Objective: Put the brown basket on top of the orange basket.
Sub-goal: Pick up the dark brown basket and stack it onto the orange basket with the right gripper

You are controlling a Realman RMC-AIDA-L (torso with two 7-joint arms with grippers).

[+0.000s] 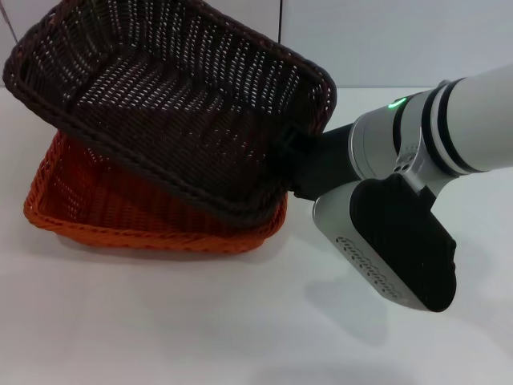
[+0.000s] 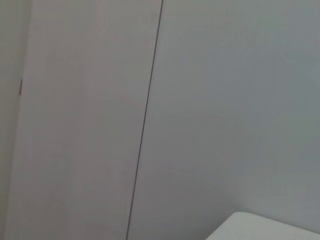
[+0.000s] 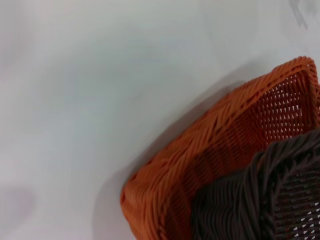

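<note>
The brown basket (image 1: pixel 160 104) hangs tilted over the orange basket (image 1: pixel 120 212), its near-right corner low inside the orange one and its far-left side raised. The orange basket sits flat on the white table. My right gripper (image 1: pixel 290 156) is at the brown basket's right rim and is shut on it. The right wrist view shows a corner of the orange basket (image 3: pixel 210 165) with the brown basket's braided rim (image 3: pixel 265 200) overlapping it. My left gripper is out of view; its wrist view shows only a wall and a table corner.
The white table (image 1: pixel 200 321) stretches in front of and to the right of the baskets. A pale wall with a vertical seam (image 2: pixel 145 120) stands behind. A table corner (image 2: pixel 265 227) shows in the left wrist view.
</note>
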